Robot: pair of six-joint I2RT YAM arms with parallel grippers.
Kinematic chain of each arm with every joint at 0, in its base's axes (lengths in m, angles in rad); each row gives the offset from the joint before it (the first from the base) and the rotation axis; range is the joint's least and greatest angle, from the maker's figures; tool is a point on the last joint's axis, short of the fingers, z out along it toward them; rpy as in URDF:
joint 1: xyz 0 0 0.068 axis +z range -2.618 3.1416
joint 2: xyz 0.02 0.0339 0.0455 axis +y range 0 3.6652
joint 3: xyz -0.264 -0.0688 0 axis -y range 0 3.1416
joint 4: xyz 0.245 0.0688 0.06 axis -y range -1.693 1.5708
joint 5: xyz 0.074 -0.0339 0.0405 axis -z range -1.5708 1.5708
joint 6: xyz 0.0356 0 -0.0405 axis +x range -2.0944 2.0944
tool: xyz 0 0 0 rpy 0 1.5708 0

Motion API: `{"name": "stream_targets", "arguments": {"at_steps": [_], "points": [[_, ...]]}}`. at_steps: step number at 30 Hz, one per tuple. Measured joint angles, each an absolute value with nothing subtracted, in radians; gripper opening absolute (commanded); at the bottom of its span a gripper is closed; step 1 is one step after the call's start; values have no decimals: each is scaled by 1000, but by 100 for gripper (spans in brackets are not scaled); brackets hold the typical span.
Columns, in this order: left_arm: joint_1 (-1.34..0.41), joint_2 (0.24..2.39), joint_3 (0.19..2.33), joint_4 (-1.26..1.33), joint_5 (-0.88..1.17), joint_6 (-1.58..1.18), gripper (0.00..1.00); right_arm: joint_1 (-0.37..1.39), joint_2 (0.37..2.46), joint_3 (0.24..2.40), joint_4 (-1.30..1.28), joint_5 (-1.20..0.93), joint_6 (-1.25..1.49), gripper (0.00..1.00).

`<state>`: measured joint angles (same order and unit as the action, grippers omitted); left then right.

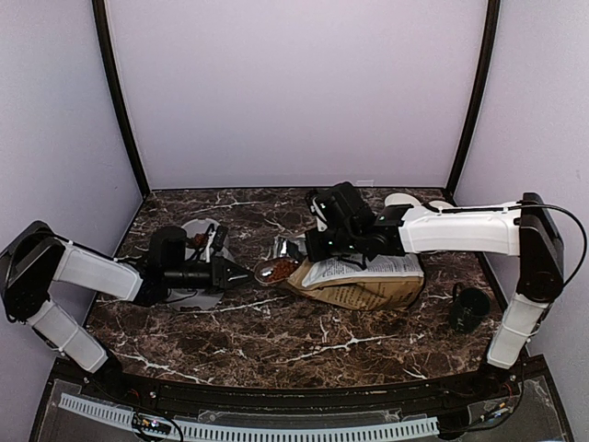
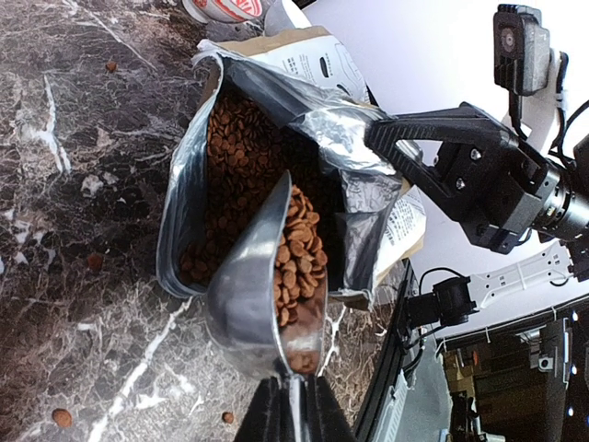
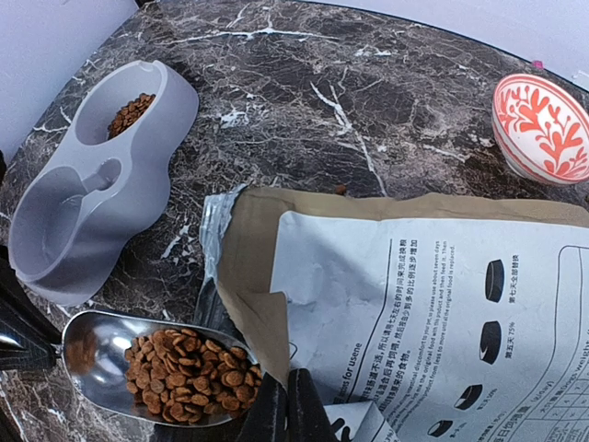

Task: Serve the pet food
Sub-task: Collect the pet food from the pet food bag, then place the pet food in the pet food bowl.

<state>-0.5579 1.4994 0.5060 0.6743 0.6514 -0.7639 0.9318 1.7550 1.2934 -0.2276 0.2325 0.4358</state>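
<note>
My left gripper [image 2: 293,407] is shut on the handle of a metal scoop [image 2: 241,285]. The scoop is heaped with reddish-brown pet food [image 2: 296,253] and sits at the mouth of the open bag [image 2: 267,101], which holds more kibble. In the right wrist view the loaded scoop [image 3: 92,354] and its pet food [image 3: 189,376] lie just left of the bag [image 3: 414,276]. My right gripper [image 3: 287,410] is shut on the bag's upper lip and holds it open. The grey double bowl [image 3: 92,212] lies left of the bag, with some kibble in its far compartment [image 3: 132,112]. From above, the left gripper [image 1: 225,273] points right at the bag [image 1: 368,281].
A red-and-white patterned bowl [image 3: 543,124] stands behind the bag at the back right. A black round object [image 1: 469,308] sits near the right arm's base. A few loose kibble pellets [image 2: 61,417] lie on the dark marble table [image 1: 276,341].
</note>
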Motion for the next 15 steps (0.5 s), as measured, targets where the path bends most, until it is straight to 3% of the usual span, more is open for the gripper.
{"name": "stream_targets", "arguments": {"at_steps": [15], "points": [[-517, 1456, 443, 829, 698, -852, 0, 931, 1773, 1323, -249, 236, 435, 0]]}}
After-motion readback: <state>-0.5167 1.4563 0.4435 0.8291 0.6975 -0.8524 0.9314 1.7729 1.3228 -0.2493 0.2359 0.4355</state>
